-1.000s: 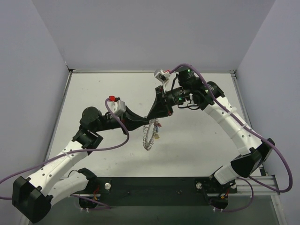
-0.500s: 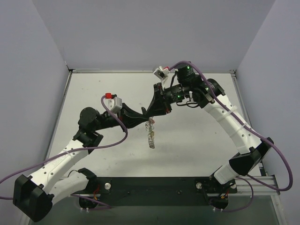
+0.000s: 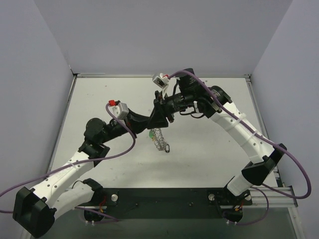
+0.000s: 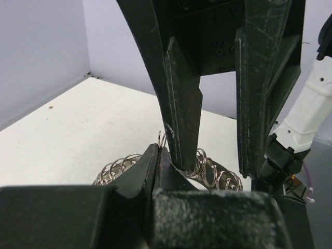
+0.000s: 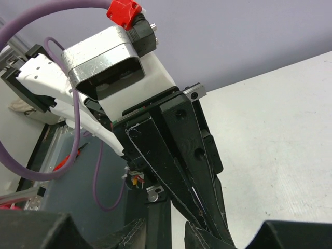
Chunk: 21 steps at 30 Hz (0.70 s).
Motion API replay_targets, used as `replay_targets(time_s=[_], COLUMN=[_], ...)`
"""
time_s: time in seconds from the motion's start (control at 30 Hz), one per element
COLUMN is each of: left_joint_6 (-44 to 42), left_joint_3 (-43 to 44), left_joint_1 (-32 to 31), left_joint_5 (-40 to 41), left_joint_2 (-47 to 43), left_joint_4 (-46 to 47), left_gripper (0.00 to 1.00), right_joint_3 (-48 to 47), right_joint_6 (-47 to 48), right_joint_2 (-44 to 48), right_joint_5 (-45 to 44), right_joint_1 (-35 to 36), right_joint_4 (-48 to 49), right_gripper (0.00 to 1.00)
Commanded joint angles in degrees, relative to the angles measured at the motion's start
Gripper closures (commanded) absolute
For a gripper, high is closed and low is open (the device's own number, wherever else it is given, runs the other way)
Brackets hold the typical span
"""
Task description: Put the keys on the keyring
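Silvery keyring (image 3: pixel 158 140), rim patterned with small overlapping loops; green key head (image 3: pixel 151 134) at its 10 o'clock. White table (image 3: pixel 99 99), pale lilac walls (image 3: pixel 164 35). White arms (image 3: pixel 65 172) with black joints; purple cables (image 5: pixel 31 19); red plug (image 5: pixel 123 11) at 12 o'clock of the silver-and-white camera (image 5: pixel 116 72).

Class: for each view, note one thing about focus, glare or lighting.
Top external: evenly lit and sharp, keyring visible. Left wrist: left fingers at the bottom are blurred, the keyring coils beyond sharper. Right wrist: glare on the left arm's silver camera housing; right fingers blurred.
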<state>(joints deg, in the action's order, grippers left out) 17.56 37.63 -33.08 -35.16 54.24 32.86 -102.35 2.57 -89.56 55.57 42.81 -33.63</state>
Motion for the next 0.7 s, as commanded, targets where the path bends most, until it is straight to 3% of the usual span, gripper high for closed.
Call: replay_targets(time_s=[0.0, 0.2, 0.37, 0.53, 0.67], left_joint_6=[-0.95, -2.09, -4.64, -4.56, 0.09], left_joint_3=[-0.36, -1.24, -3.96, -7.30, -10.46], left_joint_1=[-0.32, -0.32, -0.23, -0.14, 0.03], left_joint_5=[3.69, 5.09, 5.01, 2.11, -0.52], left_joint_2=[-1.68, -2.47, -4.75, -7.56, -7.31], left_joint_4=[7.22, 5.64, 4.75, 9.84, 20.90], left_gripper=[1.00, 1.00, 1.00, 1.00, 1.00], right_joint_3=[-2.86, -2.51, 2.92, 19.58, 30.08], right_joint_6=[-0.37, -0.90, -1.77, -9.04, -14.69], right_joint_2=[-0.18, 1.66, 6.04, 14.57, 21.00], right_joint_5=[-3.18, -8.89, -13.99, -12.61, -1.88], right_joint_1=[0.26, -0.18, -2.28, -9.91, -12.57], right_joint_4=[0.67, 0.93, 4.17, 20.85, 41.57], right_gripper=[0.64, 0.59, 0.45, 0.30, 0.27])
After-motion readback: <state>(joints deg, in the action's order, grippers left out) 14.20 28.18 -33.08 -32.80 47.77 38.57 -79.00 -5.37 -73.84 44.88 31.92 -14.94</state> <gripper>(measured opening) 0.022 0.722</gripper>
